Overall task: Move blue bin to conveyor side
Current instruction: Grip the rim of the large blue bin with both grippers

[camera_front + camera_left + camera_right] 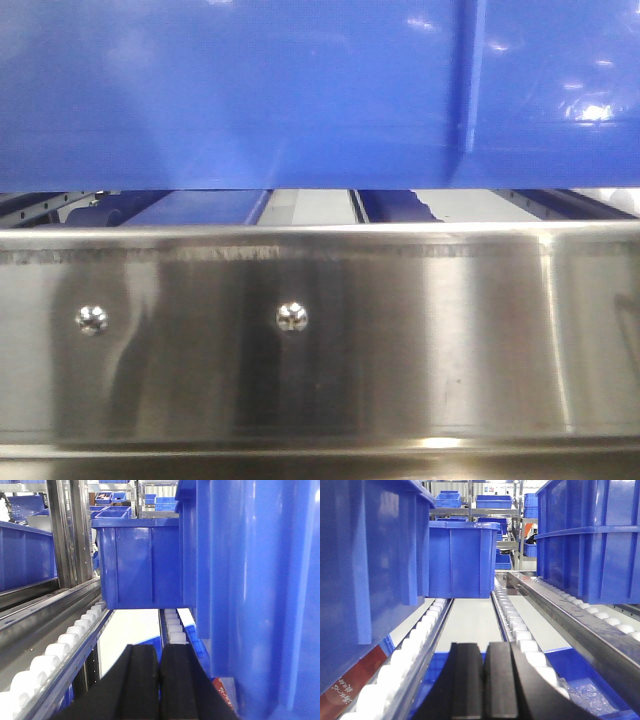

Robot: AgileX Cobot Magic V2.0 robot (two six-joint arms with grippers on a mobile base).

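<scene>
Fingers (142,680) pressed together, two black pads per gripper, pinching nothing: left gripper (160,651), right gripper (484,649). Between them, one blue bin (250,90), raised above one steel rail (420,340) bearing two screws (291,316).

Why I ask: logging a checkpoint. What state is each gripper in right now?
Left gripper: closed, gripping nothing.
Right gripper: closed, gripping nothing.
</scene>
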